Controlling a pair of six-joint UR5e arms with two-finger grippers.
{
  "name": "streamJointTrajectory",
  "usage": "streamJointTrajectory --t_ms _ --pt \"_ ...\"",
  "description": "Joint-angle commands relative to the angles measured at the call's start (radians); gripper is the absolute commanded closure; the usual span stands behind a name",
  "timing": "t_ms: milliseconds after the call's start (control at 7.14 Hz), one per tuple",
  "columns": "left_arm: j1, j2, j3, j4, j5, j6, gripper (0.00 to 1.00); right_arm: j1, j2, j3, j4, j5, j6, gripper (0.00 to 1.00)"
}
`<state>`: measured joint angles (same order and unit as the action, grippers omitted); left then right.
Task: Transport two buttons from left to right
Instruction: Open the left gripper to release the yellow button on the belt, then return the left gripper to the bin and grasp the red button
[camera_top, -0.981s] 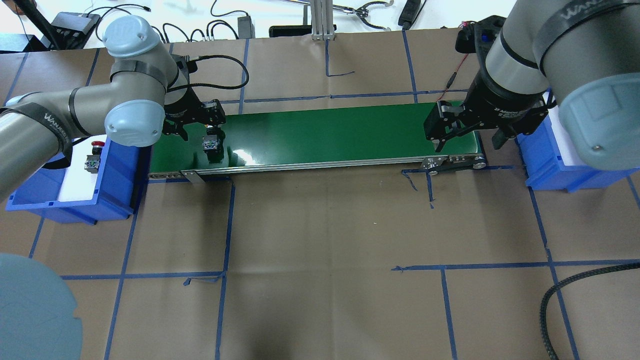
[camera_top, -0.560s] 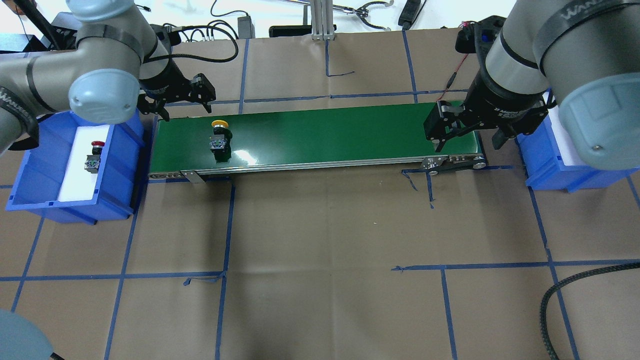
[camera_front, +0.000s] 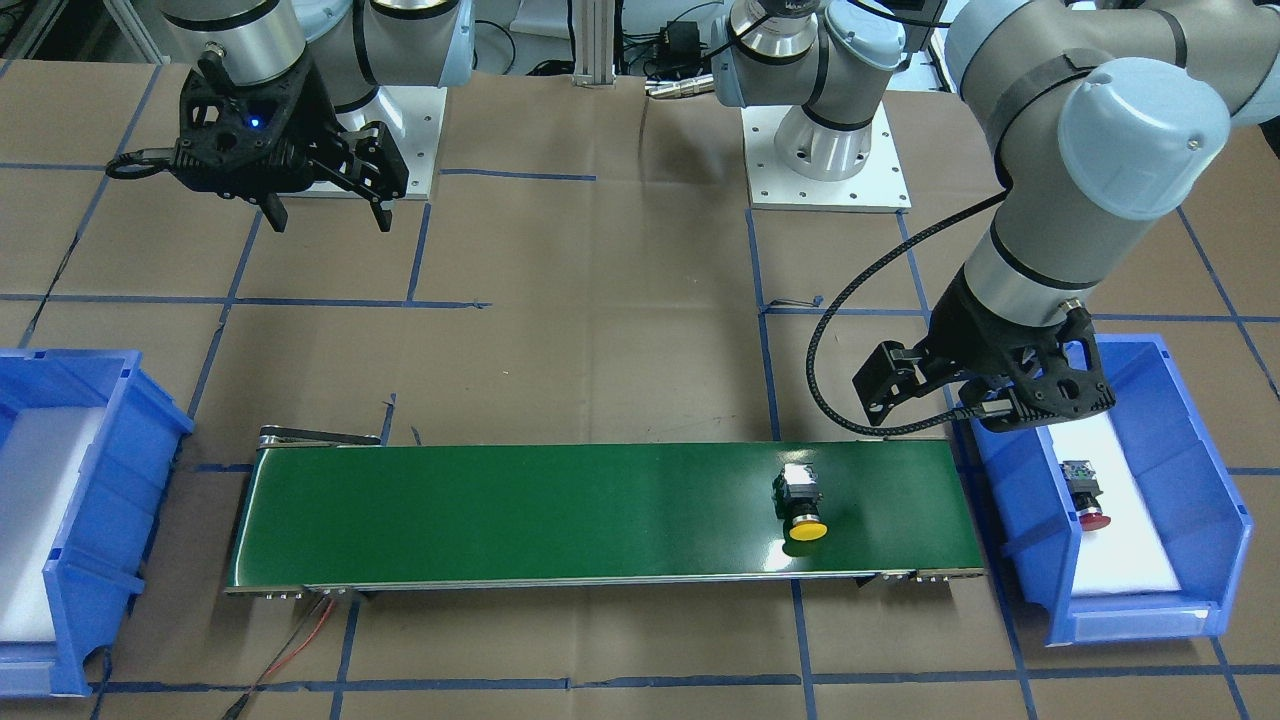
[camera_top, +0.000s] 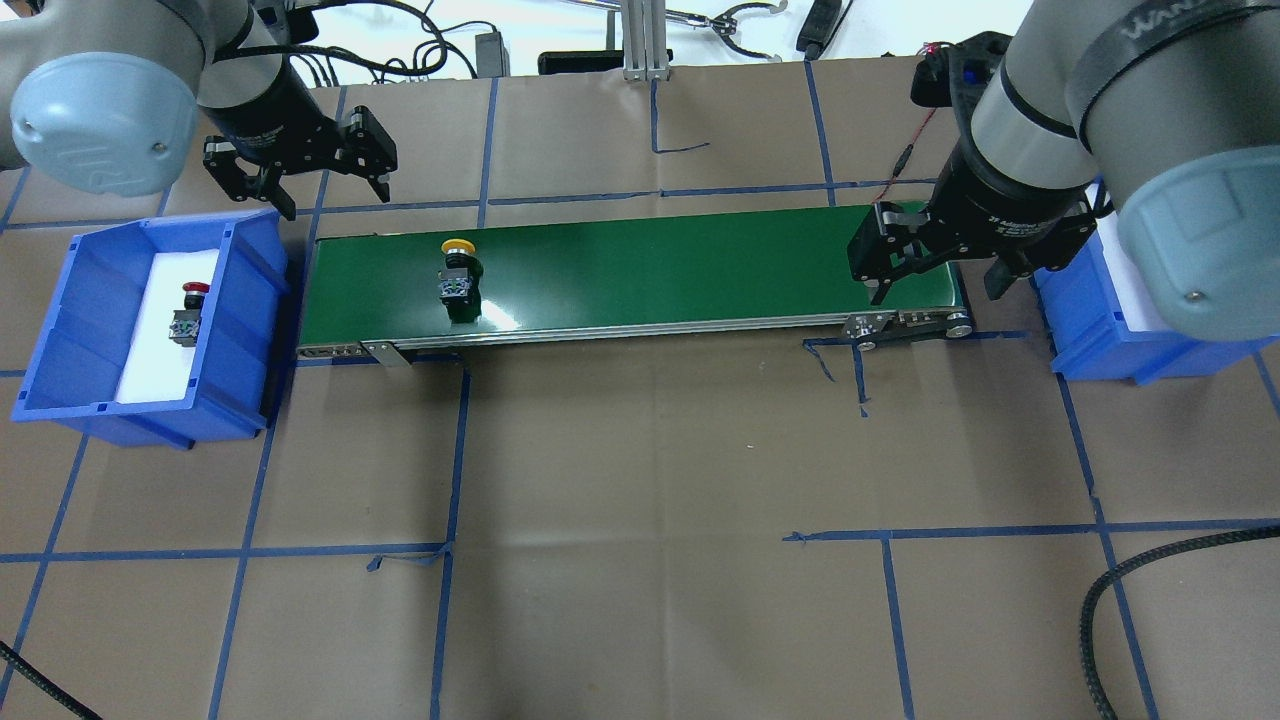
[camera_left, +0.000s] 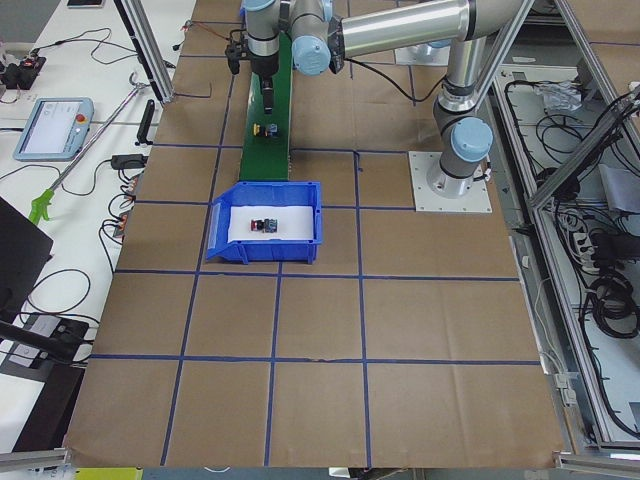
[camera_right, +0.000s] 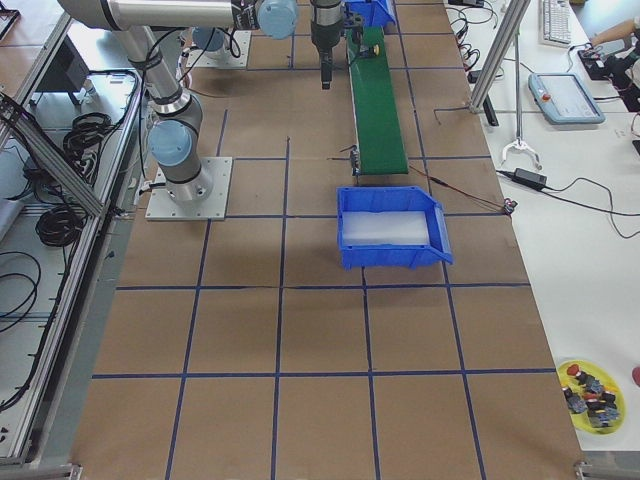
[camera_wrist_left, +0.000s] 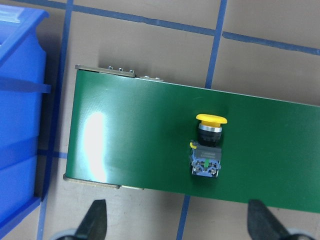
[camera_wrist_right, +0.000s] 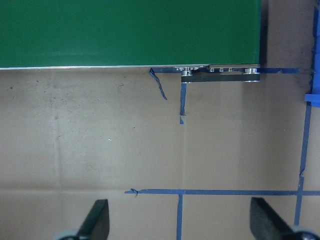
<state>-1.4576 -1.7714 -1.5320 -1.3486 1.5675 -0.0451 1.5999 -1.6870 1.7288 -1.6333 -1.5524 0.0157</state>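
Fetching the red-capped button looks like the step in hand. The small push-button with a yellow mushroom cap and black-grey blocky body (camera_top: 459, 275) lies on its side on the long green conveyor belt (camera_top: 680, 265), near its left end. The matching red-capped push-button (camera_top: 187, 312) lies on the white foam liner (camera_top: 150, 360) of the blue plastic bin at the left (camera_top: 255, 300). The left gripper (camera_top: 337, 205) hangs with its jaws spread wide and empty above the belt's left end, near the bin's far corner. To do this well, I would centre it over the red button and turn the wrist so the fingers close across the blocky body rather than the round cap. It should then descend clear of the bin walls. The right gripper (camera_top: 935, 292), likewise spread and empty, hovers over the brown paper beside the belt's right end, near the blue plastic bin at the right (camera_top: 1090, 340). It should close only once the yellow button sits between its fingers.
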Motion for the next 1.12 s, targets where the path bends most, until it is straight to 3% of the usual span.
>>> streamJointTrajectory --t_ms 0,700,981 --pt "0.115 0.001 0.021 -0.029 0.003 0.144 0.0 0.0 0.012 -0.002 0.006 0.0 0.001 0.0" --pt "0.417 -0.031 0.009 -0.02 0.005 0.52 0.0 0.0 0.015 -0.002 0.006 0.0 0.003 0.0" --pt "0.445 -0.081 -0.017 0.035 -0.004 0.548 0.0 0.0 0.015 -0.002 0.006 0.0 0.004 0.0"
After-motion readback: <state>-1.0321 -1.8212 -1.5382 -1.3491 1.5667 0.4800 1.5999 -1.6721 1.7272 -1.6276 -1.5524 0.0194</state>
